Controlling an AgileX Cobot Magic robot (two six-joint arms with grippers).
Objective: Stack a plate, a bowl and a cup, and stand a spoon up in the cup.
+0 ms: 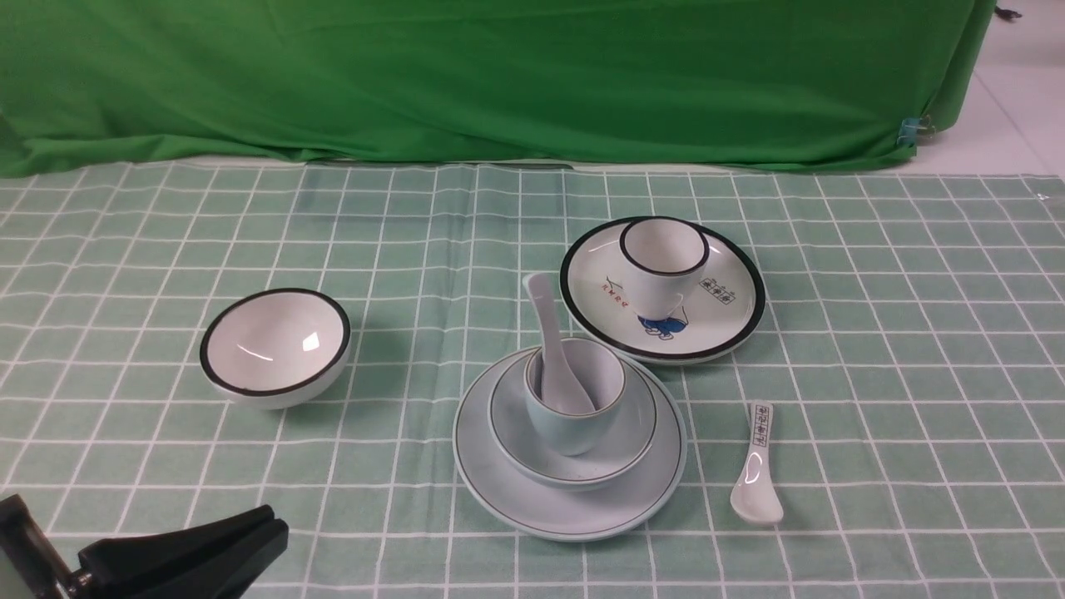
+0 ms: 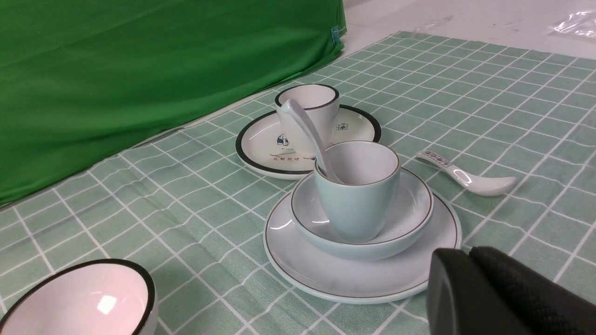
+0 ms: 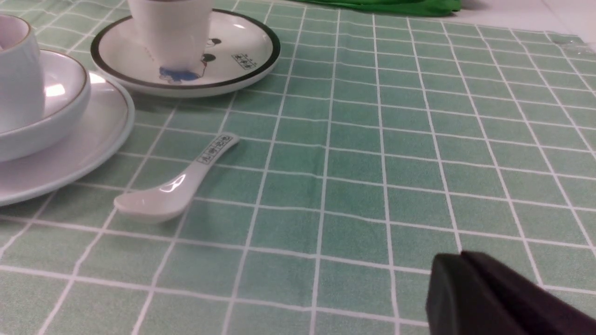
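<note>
The plain pale blue plate [image 1: 507, 491] lies on the checked cloth at the front centre. The shallow pale blue bowl [image 1: 616, 462] sits on it, and the pale blue cup [image 1: 574, 424] stands upright in the bowl. The plain white spoon [image 1: 549, 341] stands in the cup, its handle leaning back and to the left. The stack also shows in the left wrist view: plate [image 2: 326, 274], bowl [image 2: 409, 209], cup [image 2: 356, 200], spoon [image 2: 305, 130]. My left gripper [image 1: 270, 520] is shut and empty at the front left, apart from the plate. My right gripper [image 3: 458, 258] is shut and empty over bare cloth.
A black-rimmed plate with drawings [image 1: 732, 308] holds a white black-rimmed cup [image 1: 661, 262] behind the stack. A white black-rimmed bowl [image 1: 274, 345] sits at the left. A spoon with printed characters [image 1: 757, 474] lies right of the stack. Green cloth hangs at the back.
</note>
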